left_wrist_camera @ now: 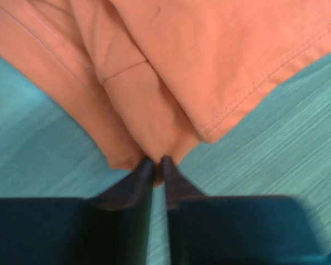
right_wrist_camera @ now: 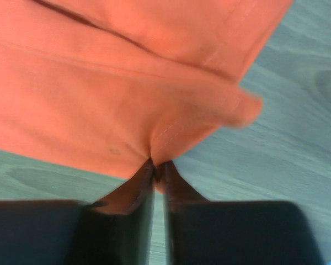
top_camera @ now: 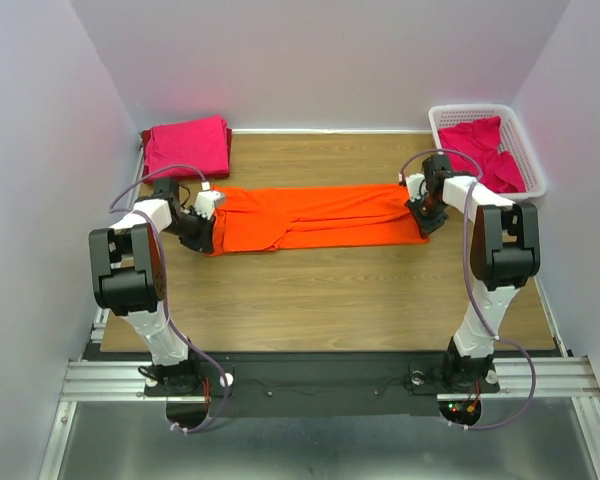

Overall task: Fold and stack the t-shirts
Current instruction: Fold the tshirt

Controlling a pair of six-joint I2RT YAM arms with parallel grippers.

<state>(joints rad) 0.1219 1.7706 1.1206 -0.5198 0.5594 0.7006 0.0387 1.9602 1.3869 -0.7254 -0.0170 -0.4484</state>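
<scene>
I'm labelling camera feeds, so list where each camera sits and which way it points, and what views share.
Top external: fixed above and behind the robot, looking down at the table; left arm and right arm show, orange t-shirt spread between them, folded pink t-shirts far left, basket far right.
Left wrist: on the left arm, looking along its fingers at the shirt's edge; left gripper pinches it.
Right wrist: on the right arm, likewise; right gripper pinches the opposite end.
Shared: all show the orange t-shirt and table.
</scene>
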